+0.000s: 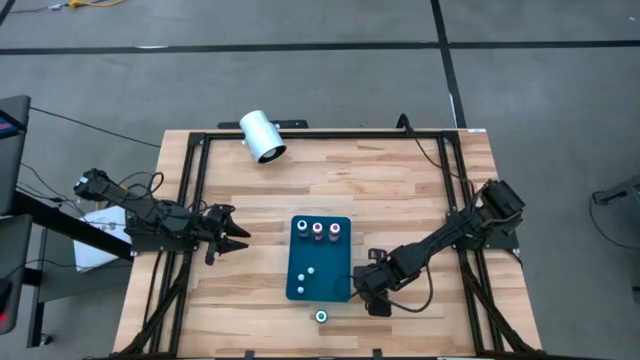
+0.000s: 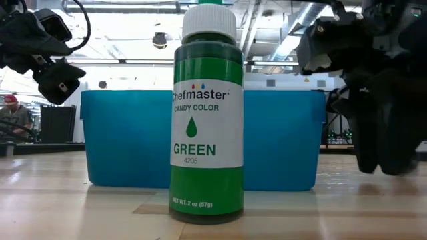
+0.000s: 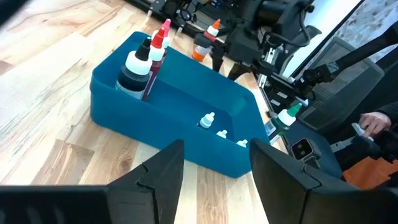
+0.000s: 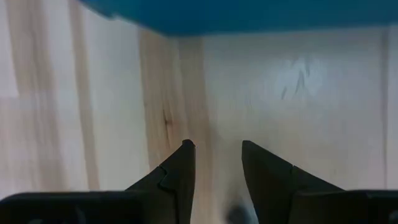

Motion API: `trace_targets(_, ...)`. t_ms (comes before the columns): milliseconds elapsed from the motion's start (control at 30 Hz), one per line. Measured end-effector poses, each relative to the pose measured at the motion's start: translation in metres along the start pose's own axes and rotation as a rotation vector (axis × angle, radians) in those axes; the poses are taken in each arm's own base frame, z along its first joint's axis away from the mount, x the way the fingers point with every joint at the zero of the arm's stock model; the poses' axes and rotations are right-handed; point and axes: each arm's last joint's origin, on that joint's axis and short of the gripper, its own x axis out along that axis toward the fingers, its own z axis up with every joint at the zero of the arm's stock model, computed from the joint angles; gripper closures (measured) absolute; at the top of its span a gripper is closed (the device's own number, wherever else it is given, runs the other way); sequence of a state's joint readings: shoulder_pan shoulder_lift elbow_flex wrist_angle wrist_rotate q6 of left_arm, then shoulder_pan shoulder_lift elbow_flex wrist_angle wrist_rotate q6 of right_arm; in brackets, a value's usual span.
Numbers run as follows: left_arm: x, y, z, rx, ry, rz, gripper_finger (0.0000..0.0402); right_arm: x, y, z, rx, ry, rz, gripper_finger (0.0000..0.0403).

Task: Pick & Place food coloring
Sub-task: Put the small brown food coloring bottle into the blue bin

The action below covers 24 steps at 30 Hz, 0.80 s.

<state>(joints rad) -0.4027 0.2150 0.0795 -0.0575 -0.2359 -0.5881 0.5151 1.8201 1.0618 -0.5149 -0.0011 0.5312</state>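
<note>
The food coloring bottles are small, with white, red or orange tops. Three stand in the far end of a blue bin [image 1: 343, 262], and three small ones [image 1: 304, 281] sit toward its near end; they also show in the left wrist view [image 3: 208, 119]. One green bottle [image 1: 321, 317] with a white cap stands upright on the table, just nearer than the bin, and fills the low view [image 2: 207, 120]. My right gripper [image 1: 375, 295] is open, low over bare wood by the bin's near right corner [image 4: 217, 163]. My left gripper [image 1: 238, 238] is open, left of the bin [image 3: 214, 171].
A big white cylinder [image 1: 262, 135] lies at the table's far edge. A black frame [image 1: 190, 200] runs along the table's sides. Bare wood lies between the left gripper and the bin [image 3: 124, 93]. A person's hand [image 3: 373, 121] shows beyond the table.
</note>
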Motion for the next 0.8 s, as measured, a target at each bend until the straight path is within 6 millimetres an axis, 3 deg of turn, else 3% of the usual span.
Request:
trace_targets(267,0.000,0.001,-0.001,0.003,0.014,0.005,0.0227,0.000,-0.002,-0.002,0.004,0.020,-0.014,0.0282)
trace_targets(500,0.000,0.001,-0.002,0.005,0.019,0.008,0.0227,-0.008,-0.005,0.011,0.021,-0.006,-0.011,0.0282)
trace_targets(667,0.000,0.001,-0.002,0.005,0.019,0.008,0.0227,-0.022,-0.015,0.011,0.077,0.047,-0.055,0.0282)
trace_targets(800,0.000,0.001,-0.002,0.006,0.022,0.010,0.0227,-0.044,-0.023,0.006,0.149,0.083,-0.122,0.0282)
